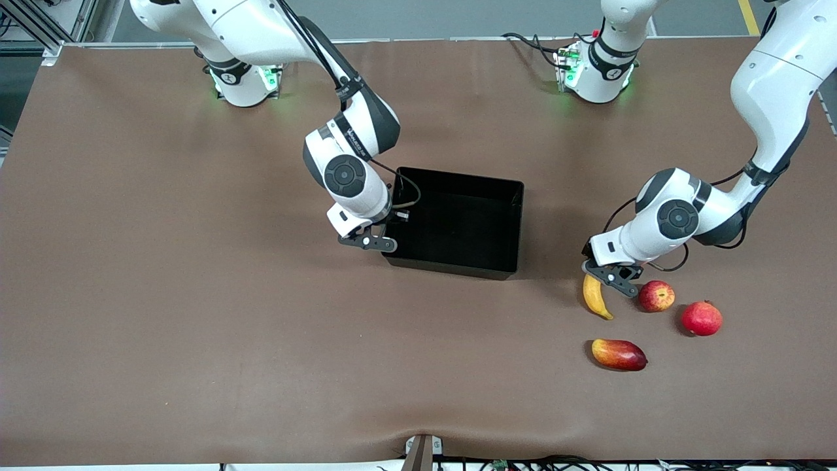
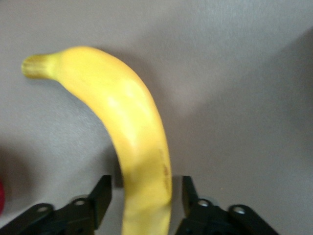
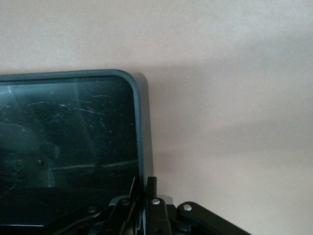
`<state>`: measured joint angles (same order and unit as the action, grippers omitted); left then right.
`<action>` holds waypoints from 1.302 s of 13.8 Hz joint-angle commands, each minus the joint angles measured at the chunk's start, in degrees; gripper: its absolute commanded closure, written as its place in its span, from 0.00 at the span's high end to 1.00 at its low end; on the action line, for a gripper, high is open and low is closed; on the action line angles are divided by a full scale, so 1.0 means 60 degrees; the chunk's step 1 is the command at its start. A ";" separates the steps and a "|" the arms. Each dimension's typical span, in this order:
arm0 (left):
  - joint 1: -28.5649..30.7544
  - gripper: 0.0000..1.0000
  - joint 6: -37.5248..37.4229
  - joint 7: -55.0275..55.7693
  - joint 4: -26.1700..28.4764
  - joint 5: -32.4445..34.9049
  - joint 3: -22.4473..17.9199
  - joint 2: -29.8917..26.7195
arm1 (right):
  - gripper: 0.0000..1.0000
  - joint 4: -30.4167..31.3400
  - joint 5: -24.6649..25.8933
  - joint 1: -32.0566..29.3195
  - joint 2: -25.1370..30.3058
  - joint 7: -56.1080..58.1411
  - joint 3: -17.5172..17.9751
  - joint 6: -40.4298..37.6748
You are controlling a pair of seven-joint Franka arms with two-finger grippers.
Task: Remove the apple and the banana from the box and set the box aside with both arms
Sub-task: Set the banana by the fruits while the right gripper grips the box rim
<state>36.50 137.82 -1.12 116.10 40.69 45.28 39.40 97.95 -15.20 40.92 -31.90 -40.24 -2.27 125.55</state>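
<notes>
mango (image 1: 618, 354) nearest, left pincer (image 2: 145, 200) straddling banana (image 2: 124, 132), right pincer (image 3: 144, 198) clamping box (image 3: 143, 127) wall

A robotics lab or test cell: two white jointed robot arms (image 1: 353, 163) stand bolted at the edge of a wide table covered in plain brown matting (image 1: 163, 294), green status lights glowing at their round bases (image 1: 243, 82). Black cables (image 1: 523, 40) trail off the table edge onto a bare grey floor (image 1: 458, 16), beside a metal frame rail (image 1: 33, 26).
</notes>
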 commanded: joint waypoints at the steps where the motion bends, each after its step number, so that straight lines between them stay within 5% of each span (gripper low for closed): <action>1: 0.0157 1.00 0.0042 -0.0004 -0.0246 0.0220 0.0172 -0.0385 | 0.00 -0.0662 -0.0177 -0.0694 0.0510 0.0129 -0.0046 -0.1481; 7: 0.1077 1.00 -0.0467 0.0186 -0.0832 -0.0922 0.1005 -0.1133 | 0.00 -0.1281 -0.0177 -0.3256 0.1213 0.2966 -0.0061 -0.3973; 10: 0.1372 1.00 -0.2689 0.0157 -0.2176 -0.0981 0.1723 -0.1177 | 0.00 -0.1223 0.0057 -0.4823 0.1375 0.5058 -0.0105 -0.4635; 12: 0.1504 1.00 -0.4286 0.0200 -0.3245 -0.1403 0.2221 -0.1162 | 0.00 -0.1222 0.1019 -0.5733 0.1303 0.6072 -0.0091 -0.4593; 15: 0.1402 1.00 -0.6310 0.0098 -0.5091 -0.1568 0.2326 -0.1147 | 0.00 -0.1193 0.1639 -0.6832 0.1084 0.7419 -0.0076 -0.4476; 18: 0.1490 1.00 -0.7162 0.0098 -0.6001 -0.1524 0.2282 -0.1177 | 0.00 -0.1149 0.1742 -0.8076 0.0703 0.8811 -0.0076 -0.4081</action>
<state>45.35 98.72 -0.19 84.23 31.77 58.63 31.59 91.04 -5.28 -2.71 -26.85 7.86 -4.26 100.17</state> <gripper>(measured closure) 0.000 0.943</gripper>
